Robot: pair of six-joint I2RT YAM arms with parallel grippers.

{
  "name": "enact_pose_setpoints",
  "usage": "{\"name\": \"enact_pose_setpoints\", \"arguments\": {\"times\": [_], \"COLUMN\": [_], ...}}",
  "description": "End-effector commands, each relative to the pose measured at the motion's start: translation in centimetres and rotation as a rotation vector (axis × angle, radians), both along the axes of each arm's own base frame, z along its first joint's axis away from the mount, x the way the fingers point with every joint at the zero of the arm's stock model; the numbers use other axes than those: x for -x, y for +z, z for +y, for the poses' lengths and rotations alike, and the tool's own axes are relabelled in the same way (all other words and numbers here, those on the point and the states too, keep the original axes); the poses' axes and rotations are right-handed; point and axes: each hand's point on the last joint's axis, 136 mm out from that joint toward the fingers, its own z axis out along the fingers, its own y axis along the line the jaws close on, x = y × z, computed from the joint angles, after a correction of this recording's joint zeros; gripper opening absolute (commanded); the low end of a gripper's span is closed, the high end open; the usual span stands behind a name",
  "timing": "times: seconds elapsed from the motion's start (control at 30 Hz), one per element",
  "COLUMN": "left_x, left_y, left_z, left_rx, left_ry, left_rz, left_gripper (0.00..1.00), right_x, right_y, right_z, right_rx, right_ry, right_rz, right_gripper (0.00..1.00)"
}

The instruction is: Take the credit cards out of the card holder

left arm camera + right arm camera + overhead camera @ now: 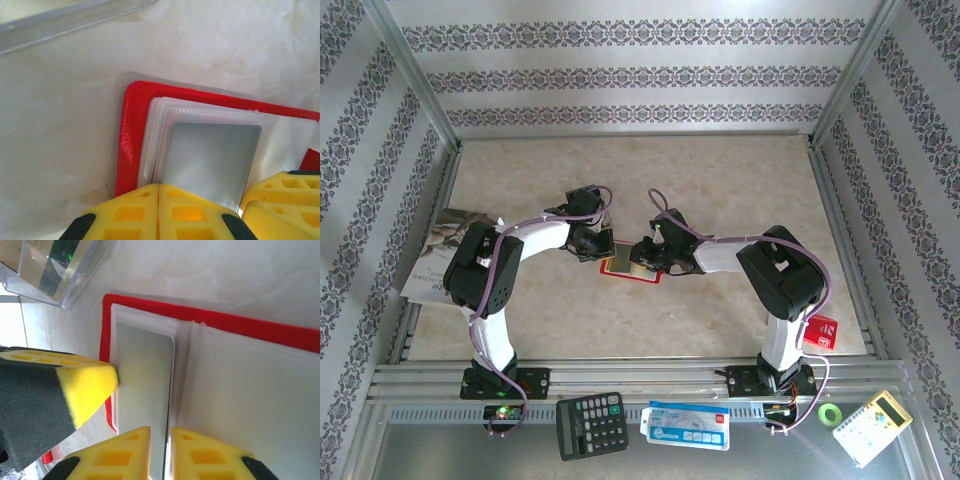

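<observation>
**benchrat:** standing right by the rig here. The table [740, 180] is a pale beige marbled sheet with a few faint brownish marks up close. It's boxed in by aluminium posts [415, 75], with grey-patterned striped wallpaper [620, 78] on three sides.

**tinkr_09:** ok, and where's the card holder?

**benchrat:** the card holder [616, 266] lies open and flat mid-table, right between the two arms. You can see a red border round the whitish pockets [155, 130], and a grey card [210, 160] sits in one of them.

**tinkr_09:** and the claws?

**benchrat:** the left claw [158, 189] has its yellow pads pressed together, tips at the holder's left end by that card. The right claw [161, 435] is nearly together with a thin slit left. A thin pale edge runs into that slit, but pinched or just lined up, I can't tell. The two claws are just beside each other over the holder.

**tinkr_09:** other junk around?

**benchrat:** yeah. There's a magazine [438, 245] at the left edge by the left arm's elbow, and a red box [820, 331] with white marks near the right arm's base. The metal ledge [440, 450] in front of the rail has a black calculator [590, 425], a blue-and-white packet [685, 425], a green tape roll [830, 413] and a yellow-and-white gadget [870, 428].
</observation>
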Motion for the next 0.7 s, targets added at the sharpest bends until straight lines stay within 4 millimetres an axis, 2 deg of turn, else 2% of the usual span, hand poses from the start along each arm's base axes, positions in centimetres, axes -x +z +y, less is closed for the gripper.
{"name": "enact_pose_setpoints", "arguments": {"times": [0.0,0.43,0.67], "left_x": [1.9,2.0,2.0], "left_y": [-2.9,-2.6,-2.5], "left_z": [1.5,1.4,1.5], "left_rx": [-0.111,-0.103,-0.107], "left_ry": [-0.012,-0.016,-0.014], "left_rz": [0.084,0.083,0.079], "left_gripper": [0.07,0.07,0.08], "right_x": [-0.1,0.1,0.0], "right_y": [0.6,0.4,0.6], "right_z": [-0.3,1.0,0.8], "right_rx": [-0.01,-0.046,-0.052], "right_ry": [-0.002,0.047,0.043], "right_rz": [-0.025,0.002,-0.004], "right_gripper": [0.18,0.16,0.14]}}
